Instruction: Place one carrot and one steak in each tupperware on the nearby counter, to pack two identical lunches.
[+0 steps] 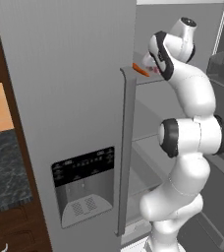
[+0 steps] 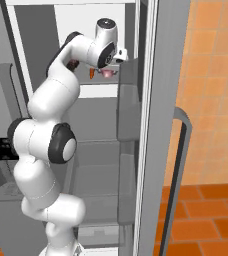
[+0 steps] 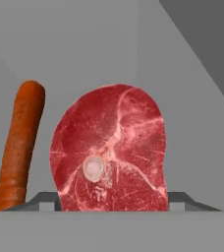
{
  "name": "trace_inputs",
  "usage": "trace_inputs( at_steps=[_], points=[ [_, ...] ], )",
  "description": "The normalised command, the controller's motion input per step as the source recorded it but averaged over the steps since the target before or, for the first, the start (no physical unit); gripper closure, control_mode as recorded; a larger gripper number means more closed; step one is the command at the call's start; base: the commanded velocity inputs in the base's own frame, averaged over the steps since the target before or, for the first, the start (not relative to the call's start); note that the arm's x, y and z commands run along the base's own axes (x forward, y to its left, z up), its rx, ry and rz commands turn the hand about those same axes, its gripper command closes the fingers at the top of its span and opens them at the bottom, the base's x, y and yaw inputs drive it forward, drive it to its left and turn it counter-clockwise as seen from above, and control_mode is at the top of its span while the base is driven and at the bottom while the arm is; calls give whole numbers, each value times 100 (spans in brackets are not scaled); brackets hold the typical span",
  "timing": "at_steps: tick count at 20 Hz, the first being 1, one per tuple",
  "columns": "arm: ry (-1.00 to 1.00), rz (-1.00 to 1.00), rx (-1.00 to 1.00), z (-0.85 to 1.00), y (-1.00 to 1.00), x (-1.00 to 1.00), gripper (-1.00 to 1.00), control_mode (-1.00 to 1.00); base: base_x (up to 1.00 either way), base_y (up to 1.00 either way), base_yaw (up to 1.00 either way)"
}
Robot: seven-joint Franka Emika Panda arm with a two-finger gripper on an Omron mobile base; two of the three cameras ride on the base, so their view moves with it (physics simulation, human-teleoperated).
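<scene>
Spread jaws straddle the steak (image 3: 109, 150) in the hand view: one dark fingertip (image 3: 44, 201) shows at its lower left edge, the other at its lower right, both just beside the meat, though whether they press it I cannot tell. It's the pink-red rounded piece with pale marbling and a small white bone circle, lying flat on a grey shelf (image 3: 192, 133). Just left of it, a little apart, lies a carrot (image 3: 19, 147), long and orange, running lengthwise away from the camera.

Over to the left base view: the white arm (image 1: 192, 142) rises at the right and reaches into the open fridge, past the grey door (image 1: 65, 98) with its dispenser panel. The carrot's orange tip (image 1: 140, 70) pokes out on the upper shelf edge, right by the wrist.

Right base view now: the arm bends up to the upper shelf, and the gripper (image 2: 105, 74) hangs over a pinkish patch of steak, with a sliver of orange just to its left.
</scene>
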Motion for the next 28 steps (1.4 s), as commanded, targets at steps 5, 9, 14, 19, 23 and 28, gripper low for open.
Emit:
trace_inputs(
  at_steps=[5,9,14,19,23,28],
  points=[
    [-8,0,-5,12,32,-95,100,-100,0,0,0],
    [0,0,-2,0,26,-100,100,-100,0,0,0],
    [2,0,-3,-24,2,-100,100,-100,0,0,0],
    [21,0,-11,-80,7,-100,100,-100,0,0,0],
    [27,0,-8,-96,9,-97,100,-100,0,0,0],
    [24,0,-1,-77,1,-100,100,-100,0,0,0]
  ],
)
